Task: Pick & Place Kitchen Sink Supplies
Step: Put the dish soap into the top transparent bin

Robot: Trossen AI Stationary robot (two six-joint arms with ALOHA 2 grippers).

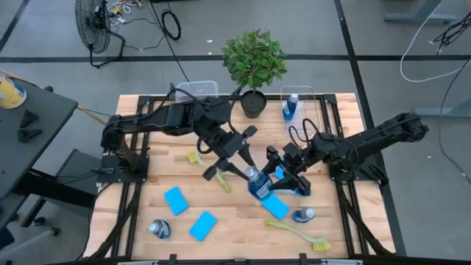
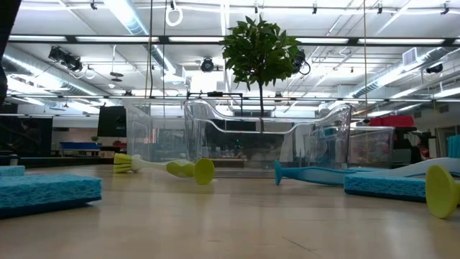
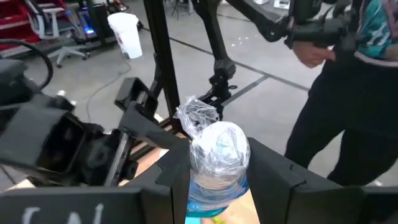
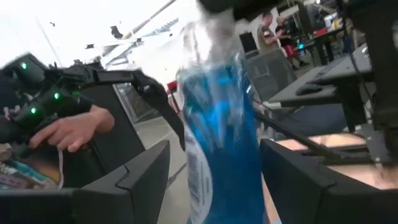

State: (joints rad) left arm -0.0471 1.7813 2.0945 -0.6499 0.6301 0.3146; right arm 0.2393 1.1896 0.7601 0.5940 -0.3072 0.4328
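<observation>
A small clear bottle of blue liquid (image 1: 258, 185) hangs above the table's middle, with my left gripper (image 1: 249, 175) shut on it. My right gripper (image 1: 278, 174) is open, and its fingers stand on either side of the bottle's blue body (image 4: 219, 143). Three blue sponges (image 1: 176, 199) (image 1: 202, 225) (image 1: 275, 206) lie flat on the table. Two more bottles (image 1: 160, 229) (image 1: 302, 215) lie near the front. Yellow-green brushes (image 1: 197, 157) (image 1: 302, 235) and a blue brush (image 2: 316, 175) lie on the table top. My left gripper pinches the bottle's clear neck between its two fingers, below the crumpled cap (image 3: 198, 113). The fingers come nearly level from the table's left. The bottle is lifted clear of the table, roughly upright with its cap up.
Two clear bins (image 1: 199, 91) (image 1: 303, 99) stand at the far edge, the right one with a bottle (image 1: 291, 107) inside. A potted plant (image 1: 254, 62) stands between them. A person (image 3: 351, 93) stands beyond the table; a hand (image 4: 68, 134) holds a controller.
</observation>
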